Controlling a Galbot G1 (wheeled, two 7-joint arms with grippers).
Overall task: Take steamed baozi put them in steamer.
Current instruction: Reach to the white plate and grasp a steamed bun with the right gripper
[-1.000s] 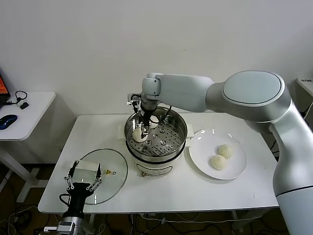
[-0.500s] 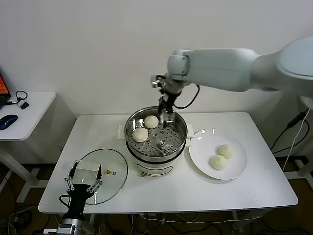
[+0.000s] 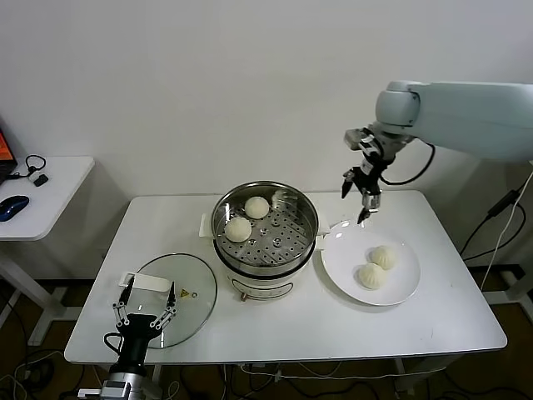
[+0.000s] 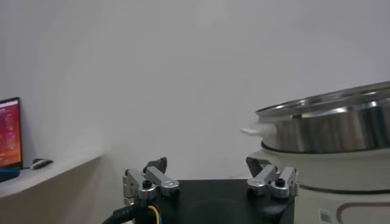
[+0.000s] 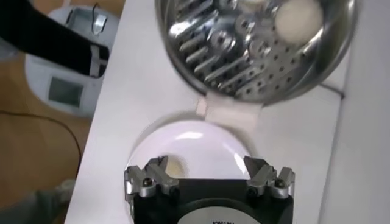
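Two steamed baozi [image 3: 247, 218] lie in the steamer [image 3: 266, 236], two on the plate [image 3: 371, 267]; the empty, open right gripper [image 3: 363, 193] above should descend straight, pinching gently; left gripper [image 3: 143, 308] idle, open

Large round shiny stainless-steel steamer [image 4: 332, 125]: cut off by the left wrist view's edge; its inside is hidden there.
Cream-white pleated steamed baozi [image 5: 297, 14]: blurred and partly cropped in the right wrist view.
Flat round white plate [image 5: 186, 141]: near part hidden behind the right gripper [image 5: 209, 176].
Left gripper [image 3: 144, 312]: its arm is cut off by the head view's lower edge.
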